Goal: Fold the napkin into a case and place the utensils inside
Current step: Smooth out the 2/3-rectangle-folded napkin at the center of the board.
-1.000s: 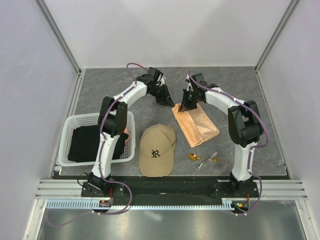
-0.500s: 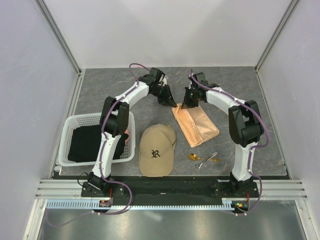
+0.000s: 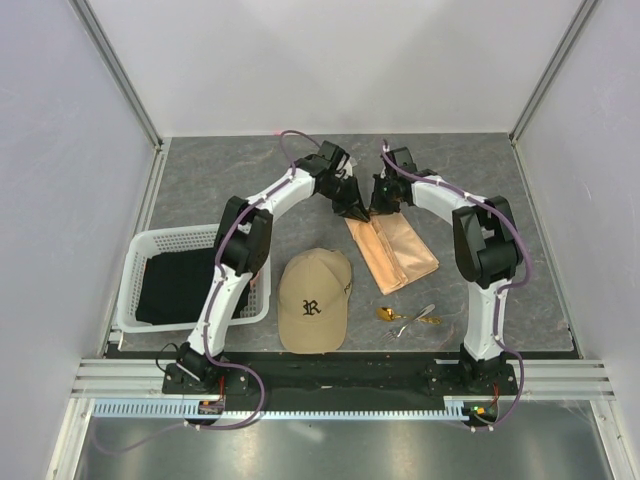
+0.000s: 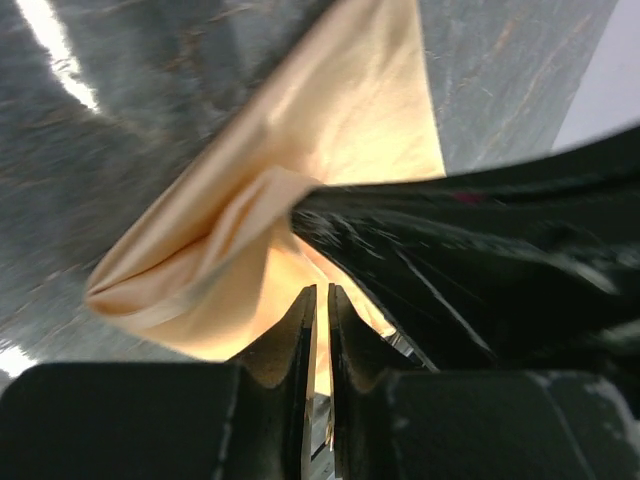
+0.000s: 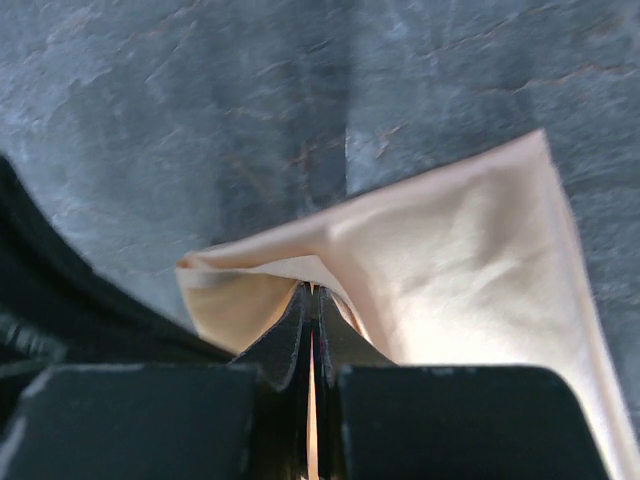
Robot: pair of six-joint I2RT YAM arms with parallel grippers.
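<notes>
Napkin, peach satin sheen, folded oblong, soft creases

A grey, stone-patterned surface is enclosed by plain white panel walls at left, far and right. Aluminium posts mark the far corners. An aluminium rail and a brushed-metal ledge line the near edge. Lighting is even and diffuse.

Left fingers, right fingers together at napkin far end; cap, utensils nearer.
</notes>
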